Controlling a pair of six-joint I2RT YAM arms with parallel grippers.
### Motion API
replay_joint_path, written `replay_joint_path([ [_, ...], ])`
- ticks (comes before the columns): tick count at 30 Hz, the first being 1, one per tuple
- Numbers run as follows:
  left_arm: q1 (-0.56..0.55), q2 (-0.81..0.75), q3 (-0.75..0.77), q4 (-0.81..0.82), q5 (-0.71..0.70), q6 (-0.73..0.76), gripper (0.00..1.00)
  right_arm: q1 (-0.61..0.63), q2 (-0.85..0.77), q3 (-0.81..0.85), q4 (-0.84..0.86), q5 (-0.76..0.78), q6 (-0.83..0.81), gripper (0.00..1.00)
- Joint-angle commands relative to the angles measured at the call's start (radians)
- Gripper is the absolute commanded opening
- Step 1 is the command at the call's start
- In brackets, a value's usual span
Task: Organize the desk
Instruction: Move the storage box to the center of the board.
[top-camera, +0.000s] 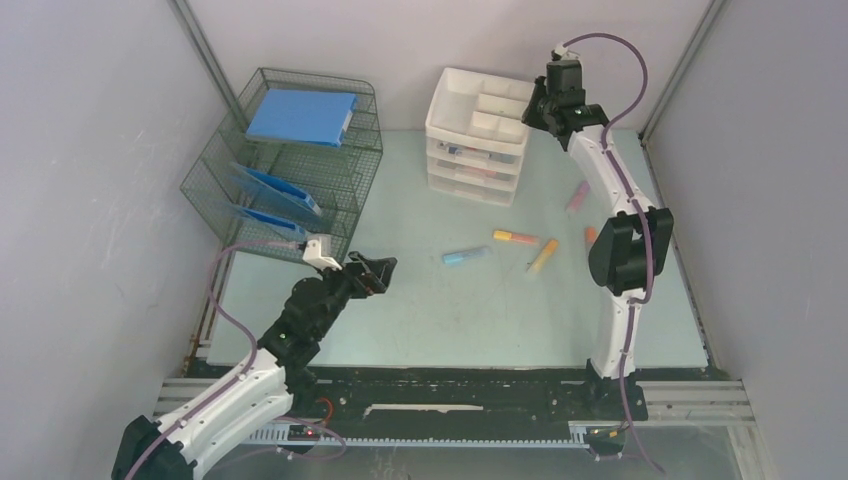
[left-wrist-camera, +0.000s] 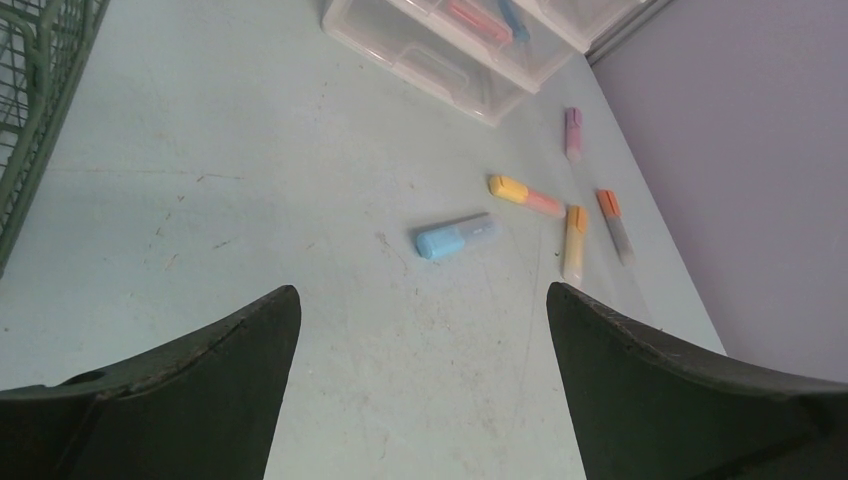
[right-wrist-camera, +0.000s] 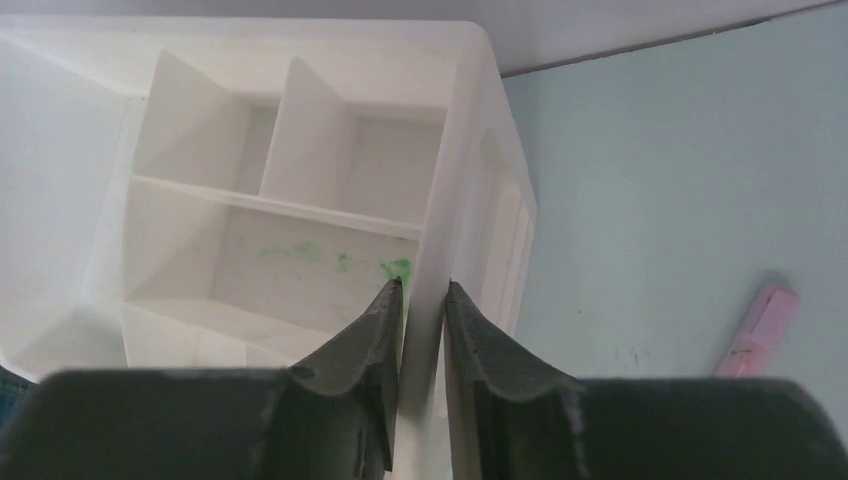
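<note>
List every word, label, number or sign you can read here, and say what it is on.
No text can be read in any view.
On the blue folder atop the wire rack: a pale edge label, too small to read.
On the pink highlighter: faint marks, blurred.
In the drawer unit: green smears only, no lettering.

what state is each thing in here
left hand, open, above the desk
right hand, closed on the rim of the drawer unit
drawer unit, drawers shut, top compartments empty
wire rack, upright, blue folders on its shelves
markers, lying loose on the desk
</note>
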Motion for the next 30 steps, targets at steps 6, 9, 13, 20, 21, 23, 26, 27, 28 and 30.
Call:
replay_joint_path([
  [6, 0.003, 0.042, 0.016, 0.068, 0.058, -0.050, 1.00, 0.011, -0.068, 0.011, -0.043, -0.006, -0.024, 0.12],
  [9, 0.002, 0.062, 0.014, 0.104, 0.074, -0.085, 1.00, 0.002, -0.120, -0.042, -0.029, -0.045, 0.041, 0.04],
  [13, 0.000, 0.128, 0.020, 0.205, 0.093, -0.180, 1.00, -0.010, -0.179, -0.105, -0.020, -0.101, 0.152, 0.00],
  [20, -0.044, 0.316, 0.072, 0.403, 0.072, -0.289, 1.00, 0.005, -0.274, -0.254, 0.023, -0.156, 0.287, 0.00],
  [21, -0.051, 0.346, 0.077, 0.439, 0.065, -0.298, 1.00, 0.009, -0.288, -0.267, 0.026, -0.161, 0.301, 0.00],
  [23, -0.062, 0.417, 0.095, 0.503, 0.057, -0.316, 1.00, 0.014, -0.304, -0.285, 0.032, -0.169, 0.320, 0.00],
  [26, -0.076, 0.529, 0.125, 0.599, 0.053, -0.351, 1.00, 0.019, -0.320, -0.294, 0.031, -0.184, 0.341, 0.00],
  [27, -0.083, 0.570, 0.136, 0.632, 0.051, -0.361, 1.00, 0.018, -0.324, -0.294, 0.029, -0.189, 0.349, 0.00],
  [28, -0.089, 0.608, 0.148, 0.663, 0.049, -0.370, 1.00, 0.017, -0.328, -0.298, 0.028, -0.198, 0.358, 0.00],
  [30, -0.101, 0.710, 0.171, 0.729, 0.045, -0.388, 1.00, 0.014, -0.333, -0.297, 0.026, -0.213, 0.376, 0.00],
])
